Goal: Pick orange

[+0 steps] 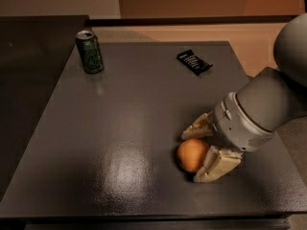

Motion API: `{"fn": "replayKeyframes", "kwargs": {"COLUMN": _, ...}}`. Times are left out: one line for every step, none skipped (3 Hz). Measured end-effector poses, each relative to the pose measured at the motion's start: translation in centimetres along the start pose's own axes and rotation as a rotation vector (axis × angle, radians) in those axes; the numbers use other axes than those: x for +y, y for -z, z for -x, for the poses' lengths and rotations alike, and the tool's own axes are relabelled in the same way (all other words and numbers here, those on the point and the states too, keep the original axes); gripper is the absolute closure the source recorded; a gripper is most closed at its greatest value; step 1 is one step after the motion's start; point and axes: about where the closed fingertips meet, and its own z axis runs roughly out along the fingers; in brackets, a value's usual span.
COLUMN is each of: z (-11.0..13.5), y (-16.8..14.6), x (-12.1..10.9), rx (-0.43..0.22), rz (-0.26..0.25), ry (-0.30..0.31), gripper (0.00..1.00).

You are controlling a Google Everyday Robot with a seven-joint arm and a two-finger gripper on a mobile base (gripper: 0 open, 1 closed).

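Observation:
The orange (190, 154) is a round orange fruit resting on the dark grey table (120, 128), near its front right. My gripper (197, 153) comes in from the right on a thick grey arm. Its two cream fingers (215, 166) stand open on either side of the orange, one behind it and one in front. The orange sits between them, its right side hidden by the gripper. I cannot tell if the fingers touch it.
A green can (89, 51) stands upright at the table's back left. A small black packet (194, 62) lies at the back right. The table's front edge is below the orange. A lower dark surface lies to the left.

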Motion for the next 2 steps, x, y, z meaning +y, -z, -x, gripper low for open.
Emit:
{"fn": "replayKeyframes", "kwargs": {"z": 0.3, "y": 0.2, "x": -0.1, "rx": -0.012, "rz": 0.002, "ry": 0.005, "gripper": 0.64}}
{"fn": "replayKeyframes", "kwargs": {"z": 1.6, "y": 1.9, "x": -0.8, "rx": -0.054, "rz": -0.014, "ry": 0.009, "gripper": 0.87}}
